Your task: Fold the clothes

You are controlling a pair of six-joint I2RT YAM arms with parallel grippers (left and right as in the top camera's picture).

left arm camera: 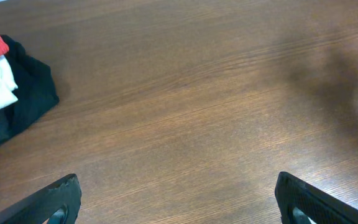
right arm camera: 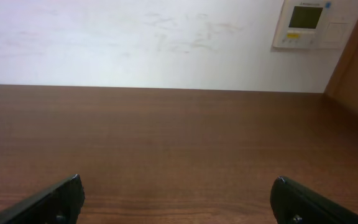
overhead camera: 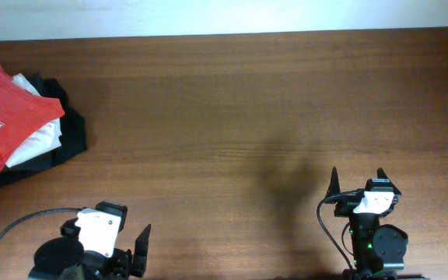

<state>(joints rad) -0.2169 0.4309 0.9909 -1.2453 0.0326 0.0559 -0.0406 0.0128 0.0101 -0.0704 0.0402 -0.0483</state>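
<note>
I'm looking down on a dark brown wood-grain table (overhead camera: 232,101). It runs back to a plain white wall (right arm camera: 135,37), scuffed in places. A pale control panel (right arm camera: 306,23) with a small greenish screen is mounted on the wall at upper right in the right wrist view, and its markings are too small for me to read.

The red-orange T-shirt (overhead camera: 6,117) sits at the far left edge of the table, folded, on top of a white garment (overhead camera: 39,138), which lies on a black garment (overhead camera: 70,131). The white print on the shirt shows a logo and large letters I read as "RAM". The left edge of the view cuts it off, and the smaller line beneath is illegible.

The left arm (overhead camera: 92,241) is at the near left, well apart from the pile. From its wrist camera, both tips of the jaws stand wide apart with only bare table between them, holding nothing. The right arm (overhead camera: 372,225) is at the near right — its jaws are equally spread and also empty, touching nothing that I can see.
</note>
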